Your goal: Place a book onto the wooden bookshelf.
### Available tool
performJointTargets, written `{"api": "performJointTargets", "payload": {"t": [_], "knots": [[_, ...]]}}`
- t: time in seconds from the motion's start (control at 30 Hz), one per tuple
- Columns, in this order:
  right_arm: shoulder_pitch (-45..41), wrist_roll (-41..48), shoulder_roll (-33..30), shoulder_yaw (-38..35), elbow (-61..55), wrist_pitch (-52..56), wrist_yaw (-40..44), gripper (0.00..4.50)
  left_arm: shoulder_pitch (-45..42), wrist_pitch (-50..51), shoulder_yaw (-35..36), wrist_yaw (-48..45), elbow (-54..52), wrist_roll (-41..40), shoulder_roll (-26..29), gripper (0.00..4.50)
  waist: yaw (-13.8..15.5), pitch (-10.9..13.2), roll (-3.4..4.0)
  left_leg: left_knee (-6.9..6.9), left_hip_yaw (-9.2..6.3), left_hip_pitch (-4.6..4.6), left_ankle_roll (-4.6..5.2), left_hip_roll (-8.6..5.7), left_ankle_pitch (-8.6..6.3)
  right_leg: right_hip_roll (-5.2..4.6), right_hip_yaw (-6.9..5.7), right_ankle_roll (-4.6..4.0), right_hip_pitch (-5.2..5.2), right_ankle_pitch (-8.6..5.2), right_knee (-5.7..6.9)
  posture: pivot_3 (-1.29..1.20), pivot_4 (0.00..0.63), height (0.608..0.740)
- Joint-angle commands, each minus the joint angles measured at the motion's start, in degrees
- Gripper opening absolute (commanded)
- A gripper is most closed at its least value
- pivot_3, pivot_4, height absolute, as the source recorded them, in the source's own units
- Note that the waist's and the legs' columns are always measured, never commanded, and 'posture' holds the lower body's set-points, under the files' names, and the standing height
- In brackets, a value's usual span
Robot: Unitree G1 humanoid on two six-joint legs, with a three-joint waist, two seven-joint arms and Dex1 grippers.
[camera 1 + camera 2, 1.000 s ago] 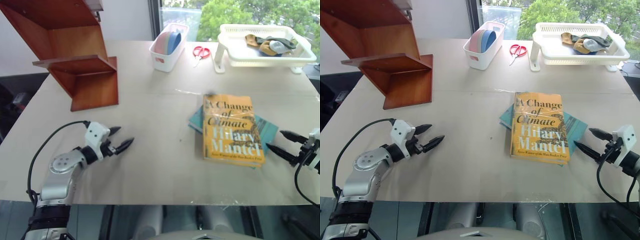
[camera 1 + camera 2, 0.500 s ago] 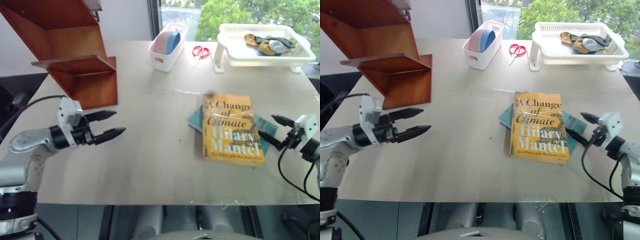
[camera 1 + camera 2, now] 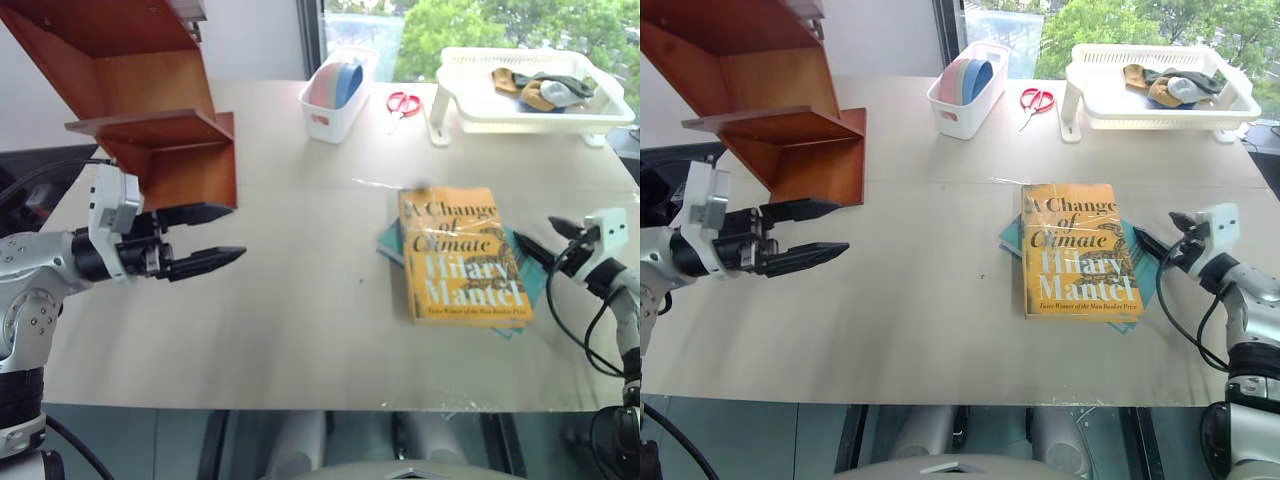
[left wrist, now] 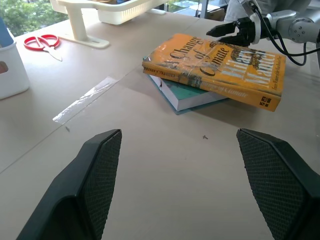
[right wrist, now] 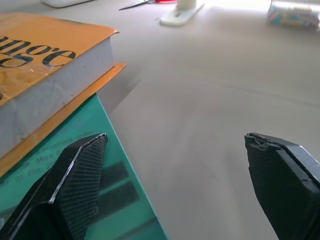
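Jaws spread on both grippers: your right gripper sits at the book's right edge, the nearer arm; left gripper waits empty by the bookshelf.

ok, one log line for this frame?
left gripper: open, empty | right gripper: open at book edge | book: on teal book | wooden bookshelf: bookless

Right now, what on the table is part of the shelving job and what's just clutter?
Job: book, teal book underneath, bookshelf, right tool open at the book's edge.
Clutter: scissors, white bin, white tray holding cloths.
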Motion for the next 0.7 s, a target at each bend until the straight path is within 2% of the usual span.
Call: {"api": "performJointTargets", "payload": {"t": [0.03, 0.2, 0.4, 0.57, 0.7], "knots": [[3.94, 3.43, 2.48, 1.12, -4.54, 9.1, 1.32, 4.5, -0.78, 0.32, 1.38, -0.14, -1.78, -0.56, 1.0, 3.85, -0.01, -0.03, -0.05, 0.0, 0.0, 0.01, 0.0, 0.0, 0.0, 0.01, -0.01, 0.0, 0.01, 0.0, 0.0, 0.0, 0.15, 0.74], [7.25, 6.18, 7.98, 4.63, -13.92, 15.32, 1.07, 4.5, -0.87, -0.02, 0.89, -0.52, -1.36, 0.33, 1.18, 3.85, -0.92, -0.09, -0.16, 0.0, -0.03, 0.07, 0.0, 0.09, 0.0, 0.09, 0.06, -0.01, 0.01, 0.0, 0.04, 0.0, 0.15, 0.74], [8.43, 5.46, 13.96, 9.23, -18.07, 16.71, 0.55, 4.5, -1.19, -0.11, 0.76, -0.95, -0.97, 0.7, 1.13, 3.85, -1.92, -0.15, -0.26, -0.02, -0.03, 0.22, 0.0, 0.15, 0.0, 0.16, 0.19, -0.01, 0.01, 0.0, 0.12, 0.0, 0.15, 0.74], [8.34, 4.84, 16.47, 11.51, -21.1, 16.85, -0.59, 4.5, -0.8, 0.18, 1.03, -1.3, -1.1, 0.77, 1.52, 3.85, -1.92, -0.19, -0.32, -0.02, 0.0, 0.3, 0.0, 0.19, 0.0, 0.19, 0.25, -0.01, 0.0, 0.0, 0.24, 0.0, 0.15, 0.74], [7.08, 3.53, 16.05, 11.31, -21.11, 14.46, -0.94, 4.5, -0.08, 0.82, 1.43, -2.13, -1.18, 0.5, 2.35, 3.85, -1.91, -0.18, -0.32, -0.02, 0.1, 0.39, -0.01, 0.21, -0.01, 0.2, 0.38, -0.02, -0.03, -0.01, 0.38, 0.0, 0.15, 0.74]]}}
